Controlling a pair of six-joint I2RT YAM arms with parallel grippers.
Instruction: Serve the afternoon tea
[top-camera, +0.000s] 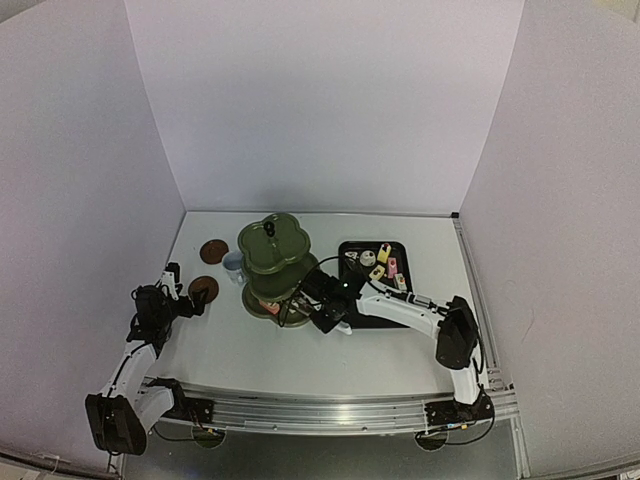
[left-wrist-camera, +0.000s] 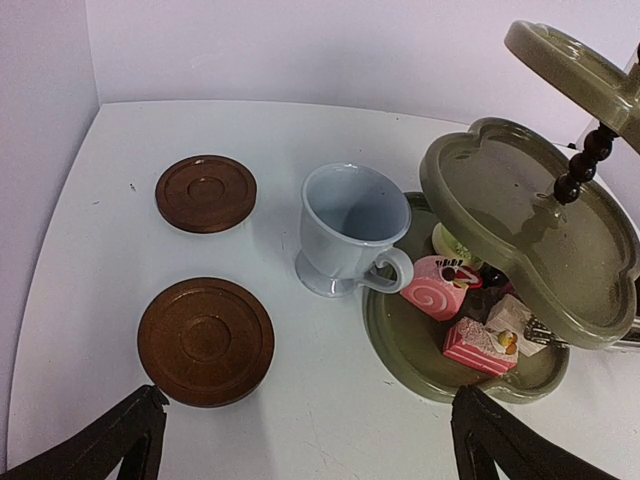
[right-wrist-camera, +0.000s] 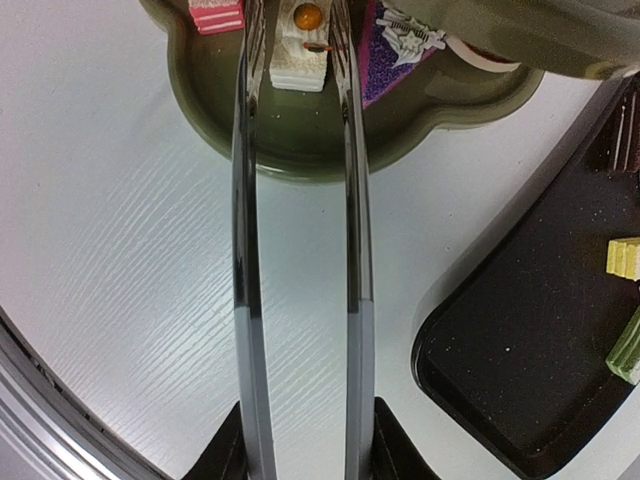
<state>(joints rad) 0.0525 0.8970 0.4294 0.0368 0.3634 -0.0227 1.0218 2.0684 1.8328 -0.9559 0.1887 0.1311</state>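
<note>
The olive-green three-tier stand (top-camera: 272, 243) is mid-table. Its bottom tier (left-wrist-camera: 410, 350) holds a pink roll cake (left-wrist-camera: 436, 290), a pink layered cake (left-wrist-camera: 478, 348) and a white cake with an orange top (right-wrist-camera: 298, 62). A pale blue cup (left-wrist-camera: 345, 225) stands beside the stand, touching its rim. Two brown coasters (left-wrist-camera: 206, 340) (left-wrist-camera: 205, 192) lie left of it, bare. My left gripper (left-wrist-camera: 310, 400) is open and empty, near the closer coaster. My right gripper (right-wrist-camera: 305, 440) is shut on metal tongs (right-wrist-camera: 245, 250), whose tips straddle the white cake.
The black tray (right-wrist-camera: 520, 350) lies right of the stand with a yellow cake (right-wrist-camera: 624, 257), a green one (right-wrist-camera: 626, 350) and others (top-camera: 384, 253). A purple cake (right-wrist-camera: 385, 60) sits on the bottom tier. White walls enclose the table on three sides.
</note>
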